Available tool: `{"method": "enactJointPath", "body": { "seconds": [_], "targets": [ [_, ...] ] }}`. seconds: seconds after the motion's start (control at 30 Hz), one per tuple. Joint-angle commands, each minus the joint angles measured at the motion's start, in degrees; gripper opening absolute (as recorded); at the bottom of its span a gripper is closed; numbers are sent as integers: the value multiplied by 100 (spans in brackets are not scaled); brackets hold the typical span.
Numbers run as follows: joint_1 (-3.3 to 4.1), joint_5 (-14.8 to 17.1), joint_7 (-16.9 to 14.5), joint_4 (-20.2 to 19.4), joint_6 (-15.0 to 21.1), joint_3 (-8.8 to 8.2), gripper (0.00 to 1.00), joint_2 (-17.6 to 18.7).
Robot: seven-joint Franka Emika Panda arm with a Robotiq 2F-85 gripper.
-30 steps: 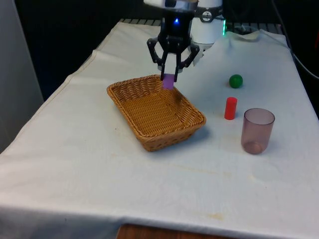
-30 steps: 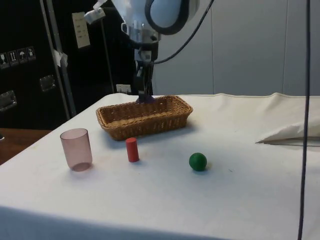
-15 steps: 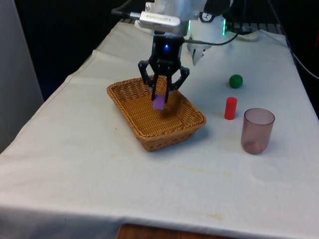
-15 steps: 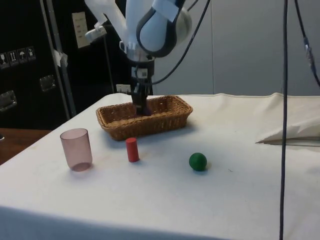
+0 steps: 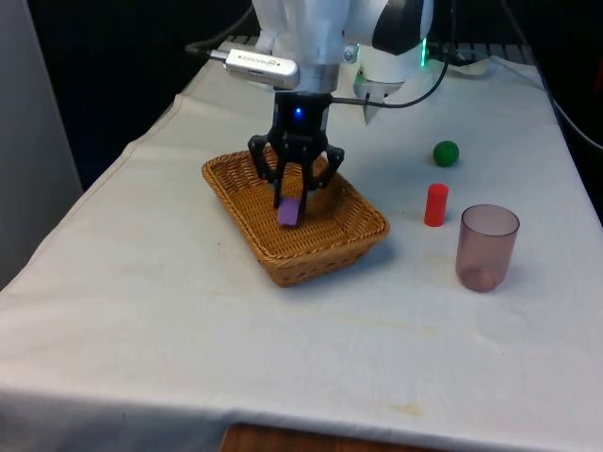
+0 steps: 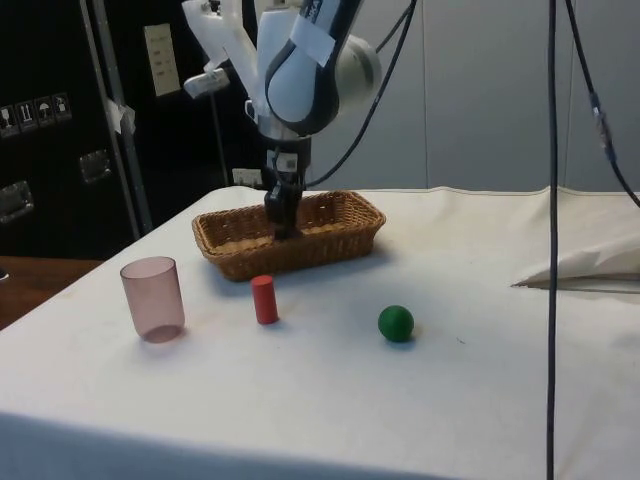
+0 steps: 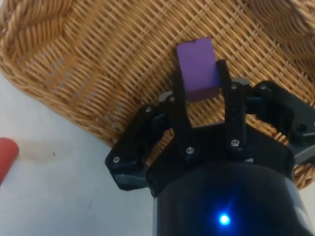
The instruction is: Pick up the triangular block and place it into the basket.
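Observation:
A purple block [image 5: 290,211] hangs inside the woven wicker basket [image 5: 248,241], held between the black fingers of my gripper [image 5: 291,202]. The wrist view has the gripper [image 7: 199,81] shut on the purple block [image 7: 197,67] just above the basket's woven floor [image 7: 118,54]. From the side, the gripper [image 6: 283,222] reaches down into the basket [image 6: 340,235], whose near wall hides the fingertips and the block.
A red cylinder [image 5: 435,204] stands on the cloth on the front view's right of the basket, with a green ball [image 5: 446,153] behind it and a translucent pinkish cup [image 5: 486,247] in front. The red cylinder's [image 7: 6,157] edge also shows by the basket.
The gripper has carried the purple block from above the basket's far rim forward and down into the basket. The other objects have not moved.

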Motion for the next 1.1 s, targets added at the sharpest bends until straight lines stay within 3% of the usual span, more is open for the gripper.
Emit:
{"method": "enactJointPath", "body": {
  "seconds": [0.0,0.17,0.2,0.23,0.43,0.47,0.5,0.53,0.77,1.03,1.07],
  "targets": [
    [-126,166,-149,29,63,160,41,11],
    [-126,304,-252,69,63,155,66,69],
    [-6,195,-138,63,6,0,70,92],
    [-120,355,-286,80,63,149,75,80],
    [-115,413,-338,86,63,149,100,92],
    [-115,424,-344,86,63,149,100,92],
    [-6,321,-235,74,6,0,100,103],
    [-103,418,-338,86,57,132,100,92],
    [-6,344,-252,63,11,17,100,40],
    [34,286,-229,-23,-52,-63,100,-258],
    [0,321,-246,-6,-29,-23,100,-235]
  ]
}}
